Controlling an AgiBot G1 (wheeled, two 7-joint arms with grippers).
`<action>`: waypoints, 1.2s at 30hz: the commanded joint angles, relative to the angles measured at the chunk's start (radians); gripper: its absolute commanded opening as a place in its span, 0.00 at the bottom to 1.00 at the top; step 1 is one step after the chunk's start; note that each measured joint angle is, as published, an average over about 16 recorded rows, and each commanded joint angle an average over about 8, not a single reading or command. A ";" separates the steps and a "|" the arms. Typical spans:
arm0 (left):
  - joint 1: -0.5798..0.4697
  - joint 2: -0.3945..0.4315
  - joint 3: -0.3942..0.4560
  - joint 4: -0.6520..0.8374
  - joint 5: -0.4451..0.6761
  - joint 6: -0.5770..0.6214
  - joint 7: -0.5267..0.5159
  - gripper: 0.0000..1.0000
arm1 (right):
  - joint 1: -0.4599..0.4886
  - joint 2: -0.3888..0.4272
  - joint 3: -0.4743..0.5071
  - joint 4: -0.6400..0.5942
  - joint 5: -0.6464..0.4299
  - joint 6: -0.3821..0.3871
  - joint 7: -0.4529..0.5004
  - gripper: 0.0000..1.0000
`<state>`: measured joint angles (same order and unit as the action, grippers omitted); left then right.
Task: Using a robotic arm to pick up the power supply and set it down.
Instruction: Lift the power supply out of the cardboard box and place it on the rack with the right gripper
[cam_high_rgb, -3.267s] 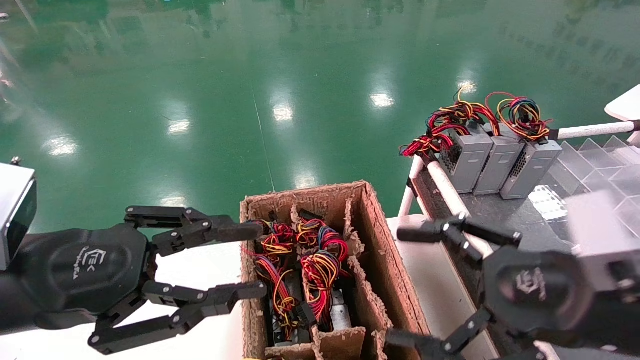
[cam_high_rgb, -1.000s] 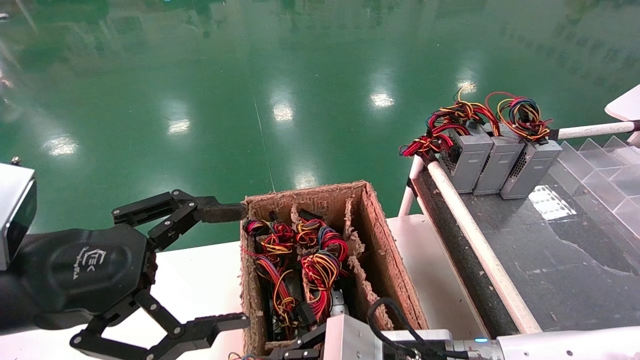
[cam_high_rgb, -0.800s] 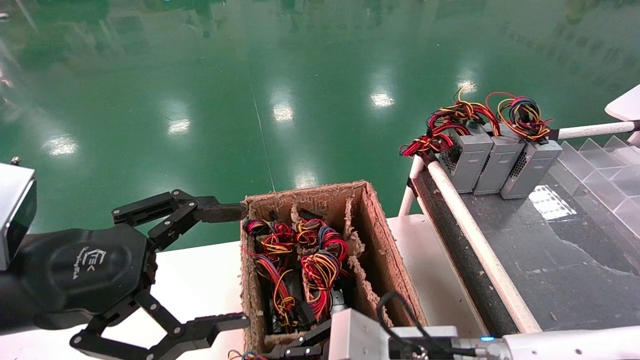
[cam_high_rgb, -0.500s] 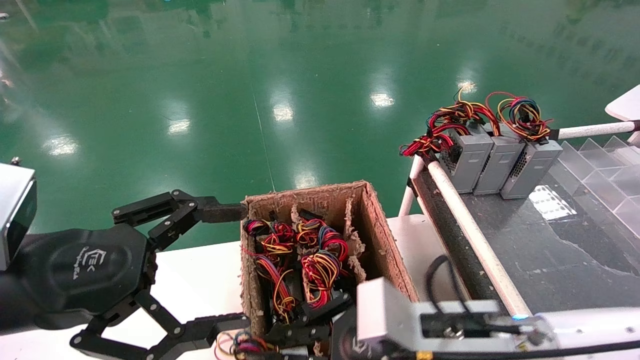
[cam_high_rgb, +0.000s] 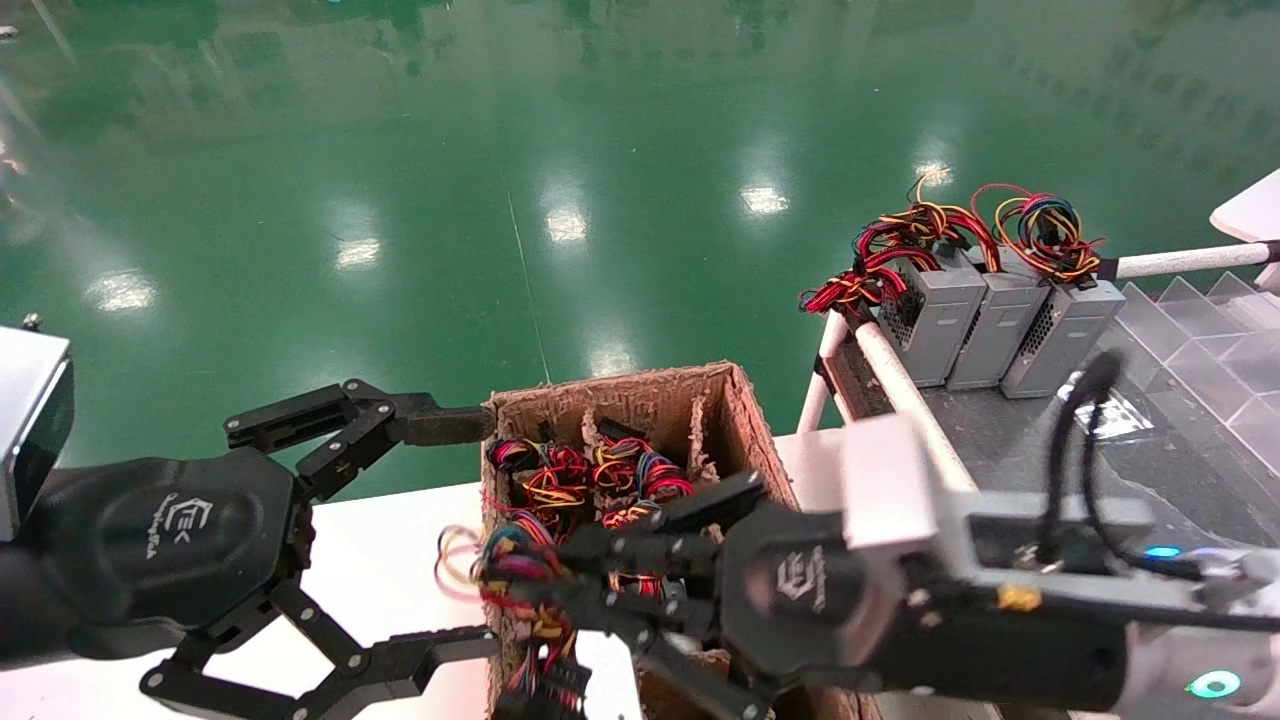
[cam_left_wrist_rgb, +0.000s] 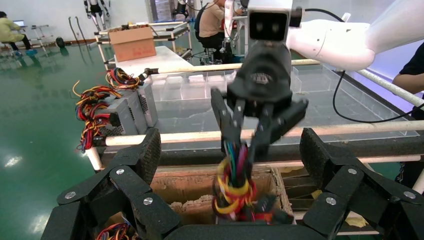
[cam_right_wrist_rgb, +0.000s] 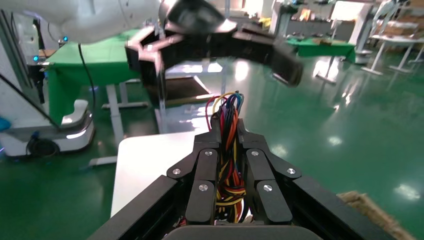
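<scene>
Two end effectors show in your head view. Your right end effector (cam_high_rgb: 560, 585) hangs over the near left part of the cardboard box (cam_high_rgb: 760, 450), its fingers (cam_right_wrist_rgb: 206, 175) pressed together on the wire bundle (cam_high_rgb: 515, 575) of a power supply; you can see the red, yellow and blue wires squeezed between the pads in the right wrist view. You can see part of the grey body of that power supply, below the wires. Your left end effector (cam_high_rgb: 440, 530) sits at the box's left wall with fingers spread wide, one at the far corner, one near. Three more power supplies (cam_high_rgb: 995, 320) stand side by side on the dark worktop (cam_high_rgb: 1130, 480) far right.
</scene>
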<state>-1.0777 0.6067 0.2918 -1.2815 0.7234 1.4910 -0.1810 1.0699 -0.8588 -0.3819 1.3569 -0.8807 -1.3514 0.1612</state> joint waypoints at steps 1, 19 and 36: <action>0.000 0.000 0.000 0.000 0.000 0.000 0.000 1.00 | 0.007 0.008 0.012 0.000 0.016 -0.002 0.002 0.00; 0.000 0.000 0.001 0.000 -0.001 -0.001 0.001 1.00 | 0.031 0.071 0.090 -0.002 0.092 0.011 0.004 0.00; 0.000 -0.001 0.002 0.000 -0.001 -0.001 0.001 1.00 | 0.058 0.166 0.216 -0.030 0.136 0.145 -0.010 0.00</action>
<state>-1.0782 0.6058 0.2939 -1.2815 0.7219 1.4901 -0.1799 1.1289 -0.6929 -0.1698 1.3169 -0.7539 -1.2105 0.1436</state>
